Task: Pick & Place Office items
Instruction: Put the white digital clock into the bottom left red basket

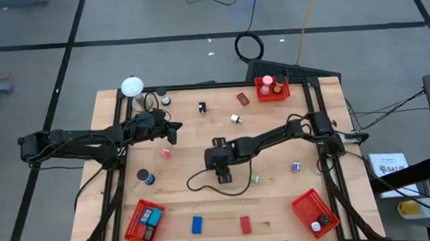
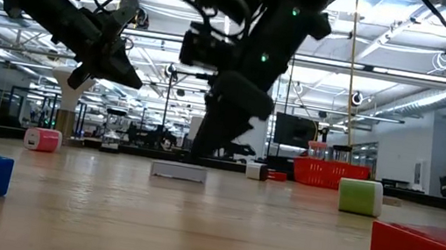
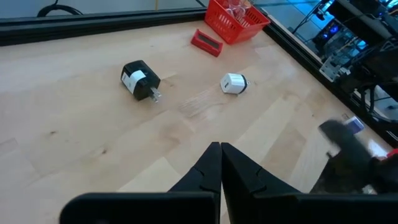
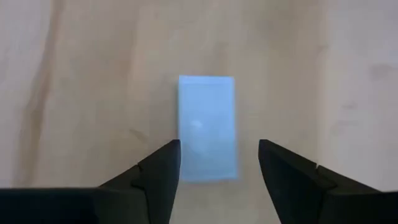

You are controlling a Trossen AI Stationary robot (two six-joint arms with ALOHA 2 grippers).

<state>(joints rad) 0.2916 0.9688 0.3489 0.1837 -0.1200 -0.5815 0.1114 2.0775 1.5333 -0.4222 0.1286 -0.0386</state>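
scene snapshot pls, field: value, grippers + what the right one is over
left gripper: shut, empty, raised over the table's left-centre
right gripper: open, pointing down at mid-table
under right gripper: pale flat block lying on the wood, between the fingers, not gripped
held: nothing in either gripper
baskets: three red mesh baskets, front left, front right, back right
loose near front edge: blue block, red block
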